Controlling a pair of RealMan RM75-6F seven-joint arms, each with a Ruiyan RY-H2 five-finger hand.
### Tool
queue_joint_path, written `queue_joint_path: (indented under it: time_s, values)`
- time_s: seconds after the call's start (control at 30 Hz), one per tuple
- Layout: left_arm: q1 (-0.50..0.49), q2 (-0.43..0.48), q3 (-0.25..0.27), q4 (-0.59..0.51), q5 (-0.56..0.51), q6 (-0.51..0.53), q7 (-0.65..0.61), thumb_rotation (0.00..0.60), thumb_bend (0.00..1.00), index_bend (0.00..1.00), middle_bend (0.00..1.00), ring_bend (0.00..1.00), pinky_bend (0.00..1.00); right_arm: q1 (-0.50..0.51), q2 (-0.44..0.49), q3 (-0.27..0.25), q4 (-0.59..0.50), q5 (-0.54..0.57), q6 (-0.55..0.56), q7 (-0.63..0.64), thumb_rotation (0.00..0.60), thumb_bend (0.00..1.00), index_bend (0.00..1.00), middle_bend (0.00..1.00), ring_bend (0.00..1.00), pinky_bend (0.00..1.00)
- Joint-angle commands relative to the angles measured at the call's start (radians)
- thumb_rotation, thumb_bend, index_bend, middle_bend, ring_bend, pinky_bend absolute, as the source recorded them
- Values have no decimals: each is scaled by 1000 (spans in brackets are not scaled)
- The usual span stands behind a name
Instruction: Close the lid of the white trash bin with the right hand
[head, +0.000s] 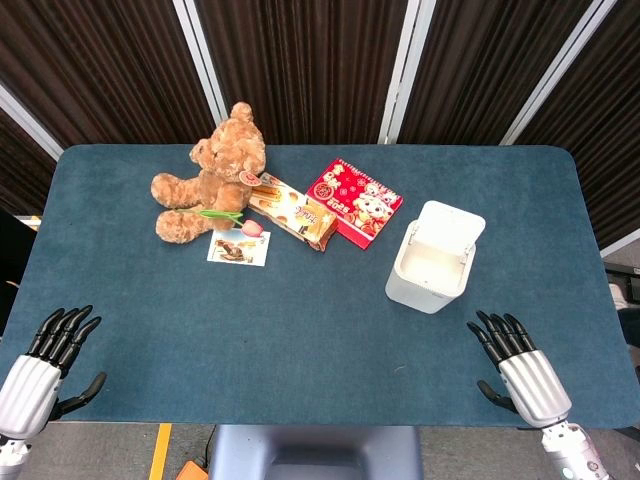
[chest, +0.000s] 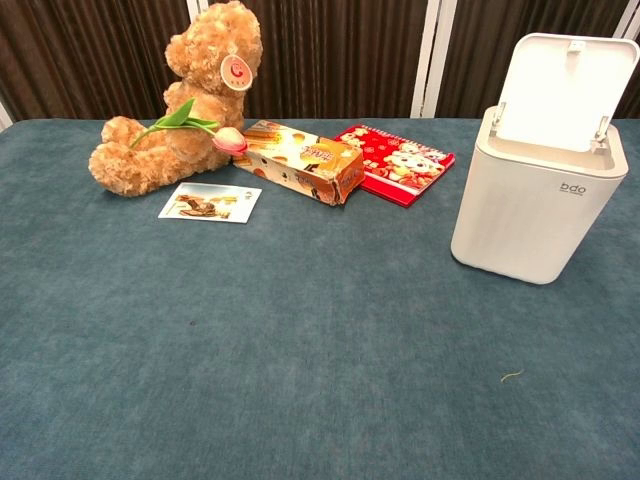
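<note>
The white trash bin (head: 428, 275) (chest: 535, 205) stands on the right half of the blue table, its lid (head: 450, 225) (chest: 568, 92) swung up and open at the far side. My right hand (head: 522, 372) lies near the table's front right edge, fingers spread, below and to the right of the bin and apart from it. At the front left corner my left hand (head: 40, 370) rests with fingers apart, holding nothing. Neither hand shows in the chest view.
A brown teddy bear (head: 212, 172) (chest: 185, 105) holding a pink tulip sits at the back left. Beside it lie a snack box (head: 293, 211) (chest: 300, 160), a red spiral-bound booklet and a small photo card (head: 239, 248) (chest: 210, 202).
</note>
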Motion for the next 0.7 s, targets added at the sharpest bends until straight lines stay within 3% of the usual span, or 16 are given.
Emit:
queue_joint_path:
  time_s: [0.03,0.3,0.4,0.43,0.47,0.5,0.57,0.6,0.7]
  values:
    - [3,1,3,3,1,2,1,600,353,9,0,0,0,0,-4,3,-1,1,3,0,600,353,0,0,0,0]
    - [-1,9,4,-10,-4,-15,10,600,361,5,0,0,0,-9,-14,21,-11,6,36,-5,600,353,0,0,0,0]
    - [-7,12,5,-18,-8,-33,19,600,363,5,0,0,0,12,8,73,-69,32,43,-35,600,353,0,25,5,21]
    - [-8,13,5,-19,-11,-37,21,600,364,5,0,0,0,25,14,105,-92,46,49,-51,600,353,0,139,84,133]
    - [-8,15,5,-21,-13,-41,22,600,365,4,0,0,0,41,20,138,-118,70,44,-68,600,353,0,333,259,325]
    - [-9,16,5,-22,-15,-44,23,600,366,4,0,0,0,60,28,171,-149,107,24,-91,600,353,0,571,495,567]
    - [-10,21,7,-28,-17,-50,25,600,370,5,1,0,1,121,58,258,-221,232,-53,-177,600,354,0,858,831,859]
    - [-10,25,8,-31,-17,-53,25,600,372,5,15,0,5,151,68,299,-246,294,-88,-221,600,357,0,932,908,928]
    - [-16,26,7,-34,-24,-68,23,600,373,5,70,0,16,253,96,420,-312,537,-193,-358,600,366,0,999,992,995]
